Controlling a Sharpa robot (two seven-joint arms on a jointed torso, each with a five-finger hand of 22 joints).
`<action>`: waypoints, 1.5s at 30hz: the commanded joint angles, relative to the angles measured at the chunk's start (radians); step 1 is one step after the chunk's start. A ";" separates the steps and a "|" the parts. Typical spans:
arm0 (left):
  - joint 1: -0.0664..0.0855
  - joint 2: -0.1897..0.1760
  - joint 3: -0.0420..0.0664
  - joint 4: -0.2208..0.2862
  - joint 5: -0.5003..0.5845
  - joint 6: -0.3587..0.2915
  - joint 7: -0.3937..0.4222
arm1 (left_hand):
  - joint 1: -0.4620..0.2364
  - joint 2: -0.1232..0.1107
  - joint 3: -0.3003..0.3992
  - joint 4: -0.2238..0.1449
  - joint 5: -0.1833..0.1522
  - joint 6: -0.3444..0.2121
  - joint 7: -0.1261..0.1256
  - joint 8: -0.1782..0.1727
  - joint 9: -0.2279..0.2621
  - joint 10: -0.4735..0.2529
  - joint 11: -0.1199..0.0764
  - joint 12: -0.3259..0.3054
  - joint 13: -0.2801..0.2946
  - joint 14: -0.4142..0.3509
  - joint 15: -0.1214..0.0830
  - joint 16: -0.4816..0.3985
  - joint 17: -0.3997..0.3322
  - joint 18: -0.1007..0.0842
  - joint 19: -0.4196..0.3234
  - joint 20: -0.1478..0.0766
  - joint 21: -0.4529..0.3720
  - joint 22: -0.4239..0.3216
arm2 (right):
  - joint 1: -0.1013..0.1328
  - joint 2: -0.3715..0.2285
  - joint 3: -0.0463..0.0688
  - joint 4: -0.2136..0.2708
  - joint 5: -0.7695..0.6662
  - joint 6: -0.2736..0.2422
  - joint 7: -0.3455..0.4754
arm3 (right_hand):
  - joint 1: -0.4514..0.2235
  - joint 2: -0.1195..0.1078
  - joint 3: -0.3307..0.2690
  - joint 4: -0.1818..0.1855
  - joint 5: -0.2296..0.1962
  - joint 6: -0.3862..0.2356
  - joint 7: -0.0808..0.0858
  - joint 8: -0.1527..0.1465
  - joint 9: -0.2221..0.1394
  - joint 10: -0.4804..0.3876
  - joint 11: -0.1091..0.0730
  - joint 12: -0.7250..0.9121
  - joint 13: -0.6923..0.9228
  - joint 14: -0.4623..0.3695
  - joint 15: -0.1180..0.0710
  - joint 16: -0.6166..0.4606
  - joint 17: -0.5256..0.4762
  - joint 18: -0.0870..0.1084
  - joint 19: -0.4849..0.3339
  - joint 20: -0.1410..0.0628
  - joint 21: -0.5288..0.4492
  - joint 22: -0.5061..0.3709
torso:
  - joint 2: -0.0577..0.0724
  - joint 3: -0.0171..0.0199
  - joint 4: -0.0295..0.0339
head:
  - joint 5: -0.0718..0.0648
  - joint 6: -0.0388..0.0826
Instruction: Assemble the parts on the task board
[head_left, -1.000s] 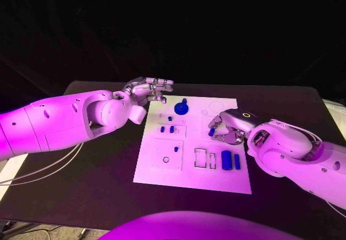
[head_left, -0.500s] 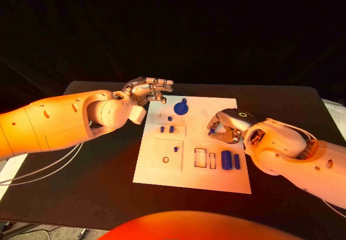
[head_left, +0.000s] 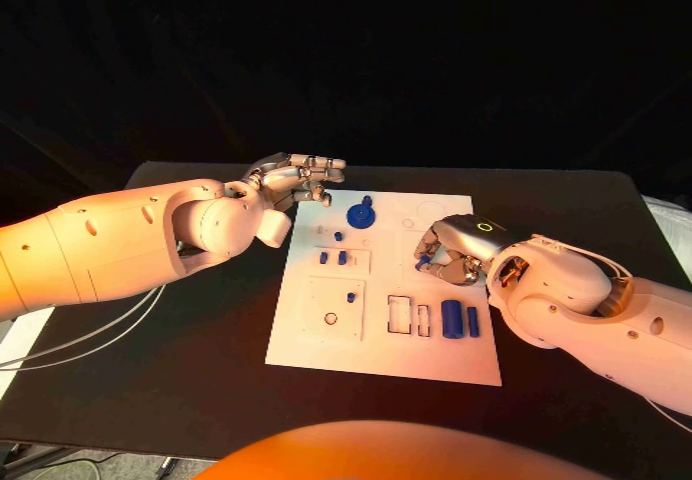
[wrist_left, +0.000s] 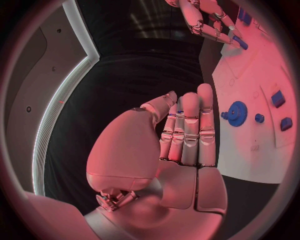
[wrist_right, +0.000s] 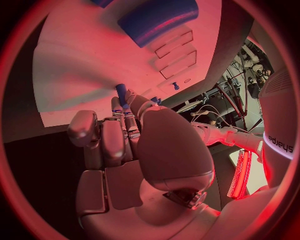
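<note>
right hand (head_left: 450, 252) sat over the right side of the white task board (head_left: 315, 345). its fingers were curled in and they pinched a small blue peg (wrist_right: 121, 91) at their tips. the peg poked out toward the board, close above it, but i could not tell if it touched.

left hand (head_left: 296, 180) hung by the far left corner of the board. its fingers were straight and close together, and it held nothing.

some of the job looked done. a blue gear (head_left: 361, 214) sat near the far edge of the board. two small blue blocks (head_left: 333, 258) sat in a square frame below it. a tiny blue pin (head_left: 353, 298) stood in the lower left plate. two long blue bars (head_left: 460, 320) lay near the right hand.

some was still left. two slots (head_left: 411, 316) beside the bars looked open, and so did a round hole (head_left: 332, 320) in the lower left plate. the peg in the hand still needed a home too.
</note>
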 joint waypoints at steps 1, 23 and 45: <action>0.000 0.002 0.000 0.001 -0.004 0.021 0.005 | -0.001 0.005 -0.004 0.000 0.006 -0.005 -0.001 -0.006 -0.001 -0.007 0.000 0.001 0.001 -0.006 0.000 0.001 -0.001 0.003 0.000 0.006 -0.006 -0.001 | -0.001 -0.003 0.000 0.011 -0.021 -0.044 0.001 | 0.024 0.007 0.017 -0.010 0.004 0.006 0.001 0.007 0.003 0.047 -0.037 -0.005 0.007 0.033 -0.007 0.005 0.003 -0.016 0.009 -0.001 0.007 0.006 | 0.000 -0.0001 0.0000 | 0.001 0.001; 0.000 0.009 0.000 0.002 -0.004 0.031 0.014 | 0.002 0.005 -0.007 -0.004 0.006 0.000 -0.002 0.000 -0.001 -0.012 -0.001 0.009 0.002 -0.009 0.000 0.002 -0.005 0.003 -0.001 0.006 -0.009 -0.002 | -0.028 0.011 0.044 0.216 0.026 -0.072 0.031 | 0.012 -0.005 0.043 -0.025 0.008 -0.004 0.010 -0.003 0.003 0.044 -0.029 -0.029 0.006 0.032 -0.002 0.008 0.003 -0.017 0.008 0.002 0.014 0.013 | 0.000 -0.0014 -0.0001 | 0.008 0.001; 0.000 0.029 0.001 -0.001 -0.004 0.028 0.019 | 0.003 0.005 -0.009 -0.005 0.006 -0.005 -0.001 0.000 -0.002 -0.018 0.001 0.011 0.002 -0.011 0.001 0.003 -0.007 0.003 -0.001 0.006 -0.010 -0.002 | -0.079 0.215 -0.022 0.077 0.032 -0.001 0.090 | 0.007 -0.006 0.061 -0.035 0.012 -0.011 0.016 -0.011 0.003 0.038 -0.024 -0.044 0.005 0.031 0.003 0.006 -0.001 -0.015 -0.002 0.006 0.011 0.005 | 0.001 -0.0007 0.0091 | 0.028 -0.015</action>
